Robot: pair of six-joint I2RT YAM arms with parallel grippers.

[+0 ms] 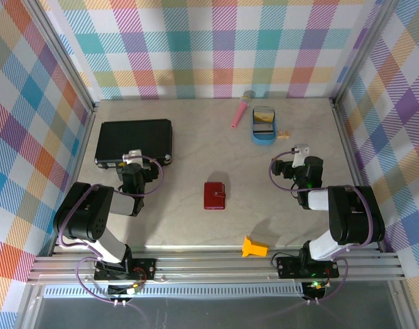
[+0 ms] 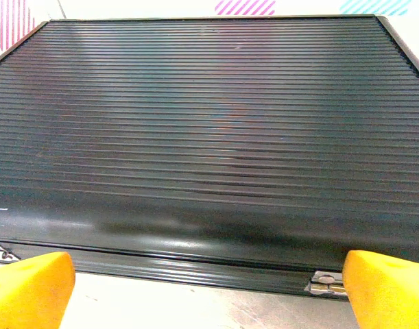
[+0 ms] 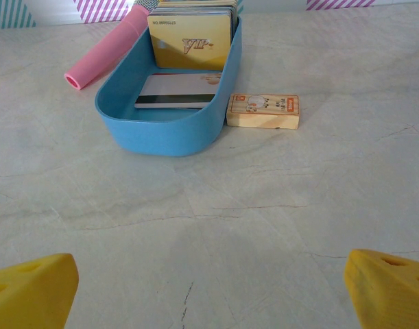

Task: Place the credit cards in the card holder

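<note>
- Lying folded near the middle of the table [image 1: 168, 226], between the two arms and well apart from both: card holder [image 1: 214, 195], dark red;
- Standing upright at the far end of the blue tray [image 3: 161, 140]: credit cards [image 3: 190, 42], a gold one in front; flat on the tray floor: one striped card [image 3: 178, 91];
- Touching the tray's right wall: small wooden block [image 3: 262, 111]; just beside its left wall: pink tube [image 3: 106, 48];
- Spread wide, gripping nothing: left gripper [image 2: 209, 295], close before the black case [image 2: 209, 123]; right gripper [image 3: 209, 288], facing the tray, apart from it.
</note>
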